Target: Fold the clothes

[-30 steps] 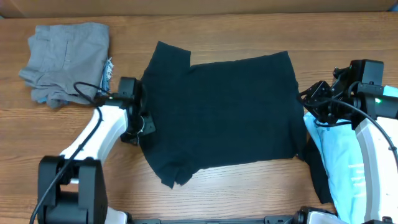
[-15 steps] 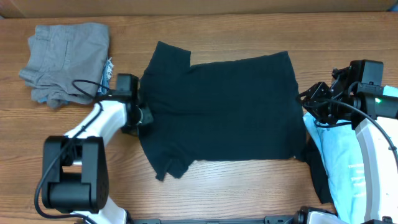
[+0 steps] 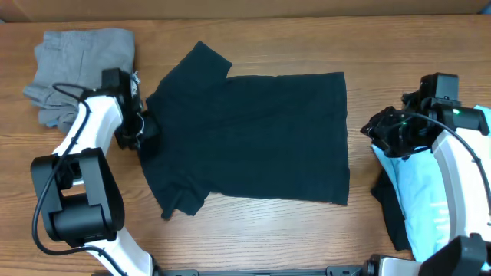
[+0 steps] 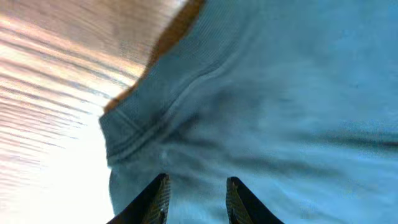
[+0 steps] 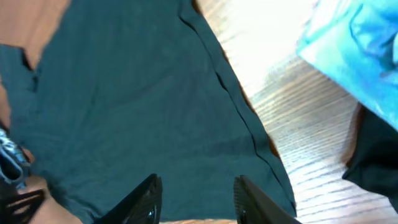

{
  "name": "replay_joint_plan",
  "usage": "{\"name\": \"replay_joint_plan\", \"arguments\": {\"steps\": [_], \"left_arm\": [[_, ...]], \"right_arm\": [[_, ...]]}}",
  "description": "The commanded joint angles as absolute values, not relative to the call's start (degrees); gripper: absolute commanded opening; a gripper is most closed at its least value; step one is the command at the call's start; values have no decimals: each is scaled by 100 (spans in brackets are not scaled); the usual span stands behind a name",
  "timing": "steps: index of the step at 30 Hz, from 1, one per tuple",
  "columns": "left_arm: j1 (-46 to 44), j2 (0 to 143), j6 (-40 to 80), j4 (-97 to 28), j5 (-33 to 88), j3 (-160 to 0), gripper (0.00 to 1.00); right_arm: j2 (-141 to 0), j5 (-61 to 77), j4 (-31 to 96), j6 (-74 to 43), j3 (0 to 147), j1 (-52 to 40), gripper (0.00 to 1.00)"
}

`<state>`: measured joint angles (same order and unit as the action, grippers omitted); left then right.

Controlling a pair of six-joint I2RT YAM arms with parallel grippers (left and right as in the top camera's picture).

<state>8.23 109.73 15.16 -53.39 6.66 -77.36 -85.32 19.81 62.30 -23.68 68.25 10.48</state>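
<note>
Grey folded garments (image 3: 77, 69) lie left of the black T-shirt (image 3: 253, 138) and a light blue T-shirt (image 3: 430, 207) lies right of it; nothing covers it. Spread flat between them, it has slid leftward since a second ago. The left gripper (image 4: 196, 186) stands slightly parted over its left edge. The right gripper (image 5: 196, 186), beyond its right hem, is parted and empty.

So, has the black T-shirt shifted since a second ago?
Yes. The black T-shirt has slid toward the grey garments, away from the light blue T-shirt.
</note>
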Motion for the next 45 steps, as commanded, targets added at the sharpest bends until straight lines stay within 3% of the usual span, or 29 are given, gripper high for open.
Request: {"name": "replay_joint_plan", "arguments": {"steps": [1,9,15,21,25,27,32,38,45], "left_arm": [[779,10801,1107,-5712,646,-8368,33],[735,9769,851,-6842,530,-8853,28],[427,8755,1175,-7561,561,-8796,36],[-482,8414,1881,-7942,556,-7935,41],[-1074,8425,2541,-7518,727,-6845,42],[-1339,8425,2600,-7100,1055,-6322,38],[-2032,8427,2606,-6396,1297,-5408,39],[-2307,8444,3214,-5931,718,-4740,54],[-2283,8687,3771,-5153,445,-4213,56]], "right_arm": [[-8777,1914,6226,-2265,6587,943,41],[-9004,1922,5940,-2305,5577,895,41],[-9004,2104,5684,-2307,5142,895,41],[-9004,2235,5424,-2285,5144,895,41],[-9004,2327,5406,-2283,5144,895,41],[-9004,2327,5417,-2263,5144,895,41],[-9004,2327,5422,-2263,5144,895,41],[-9004,2327,5408,-2265,5144,895,41],[-9004,2327,5415,-2263,5144,895,41]]}}
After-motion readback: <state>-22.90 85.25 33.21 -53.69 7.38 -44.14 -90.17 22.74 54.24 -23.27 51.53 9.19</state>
